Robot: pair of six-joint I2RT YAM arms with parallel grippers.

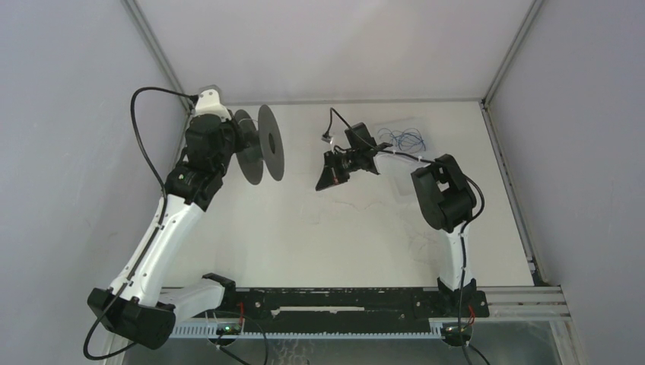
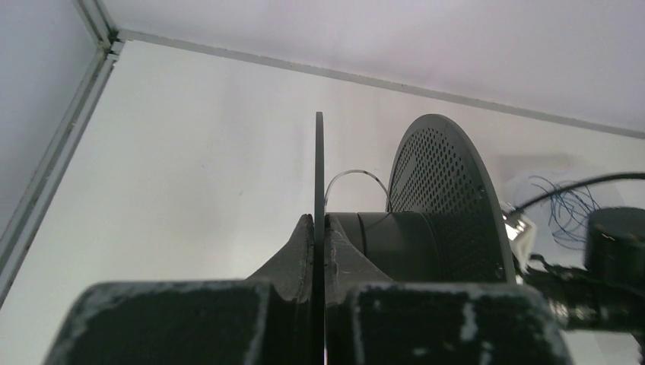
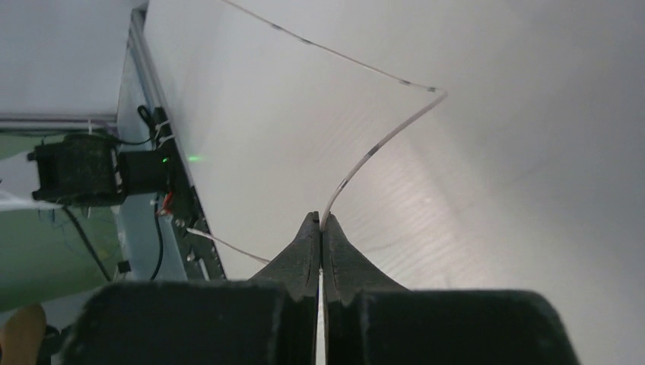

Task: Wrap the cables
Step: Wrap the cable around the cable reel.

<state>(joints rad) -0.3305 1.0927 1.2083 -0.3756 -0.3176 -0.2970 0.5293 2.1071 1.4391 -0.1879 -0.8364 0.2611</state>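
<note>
Pinching thin cable [image 3: 370, 152] (whitish, kinked)

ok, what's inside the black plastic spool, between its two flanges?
A dark cylindrical hub and one thin whitish cable loop arching above it. The perforated flange and the left gripper, shut on the thin flange, cover the rest, so wound turns can't be counted.

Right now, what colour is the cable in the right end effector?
Whitish cable with dark bands; clearest in the right wrist view.
</note>
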